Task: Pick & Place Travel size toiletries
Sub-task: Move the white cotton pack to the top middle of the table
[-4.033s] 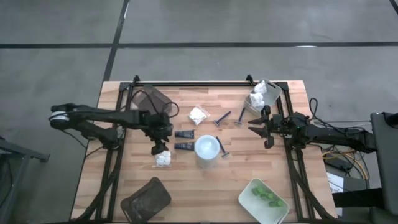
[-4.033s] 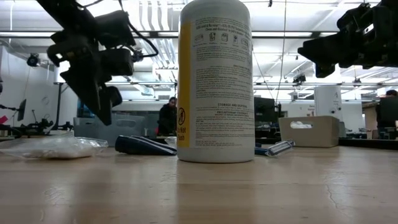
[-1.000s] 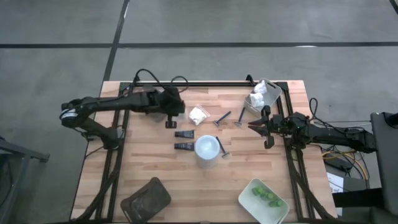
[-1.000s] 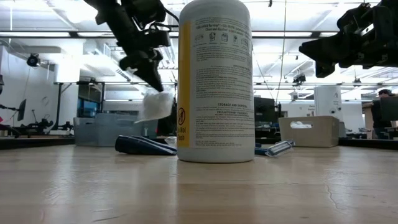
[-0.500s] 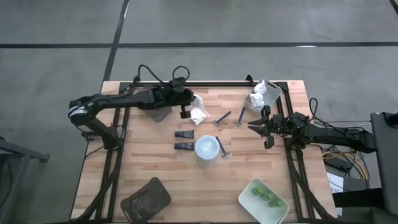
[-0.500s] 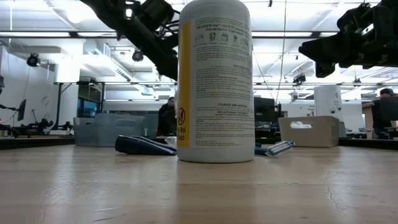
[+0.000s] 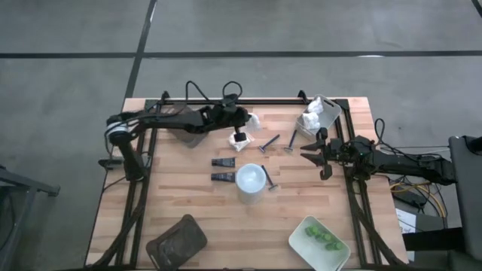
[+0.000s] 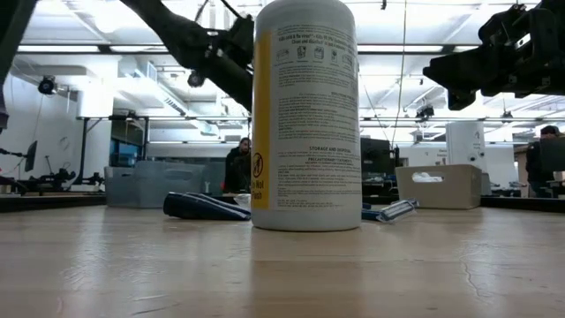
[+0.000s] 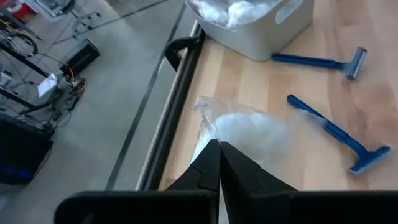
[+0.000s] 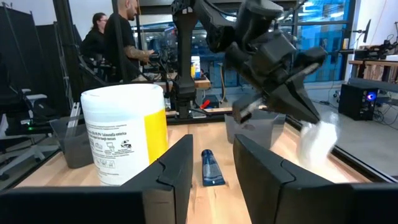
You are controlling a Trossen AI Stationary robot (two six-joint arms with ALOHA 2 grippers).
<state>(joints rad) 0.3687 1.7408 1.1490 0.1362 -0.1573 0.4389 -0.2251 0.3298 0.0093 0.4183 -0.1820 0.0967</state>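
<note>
White packet [image 9: 249, 134] pinched by left gripper [image 9: 219, 163]

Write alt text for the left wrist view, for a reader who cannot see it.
The left gripper, fingers shut, holds a small white packet above the wooden table. Beyond it lie two blue razors and a pale tray of more white packets at the table's edge, with grey floor past it.

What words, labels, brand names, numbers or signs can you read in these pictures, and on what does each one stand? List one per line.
"STORAGE AND DISPOSAL": a heading in the print on the white and yellow bottle, low view; barely legible.
All other print on that bottle: too small and blurred to read.
Dark tubes, blue razors: no readable text.
</note>
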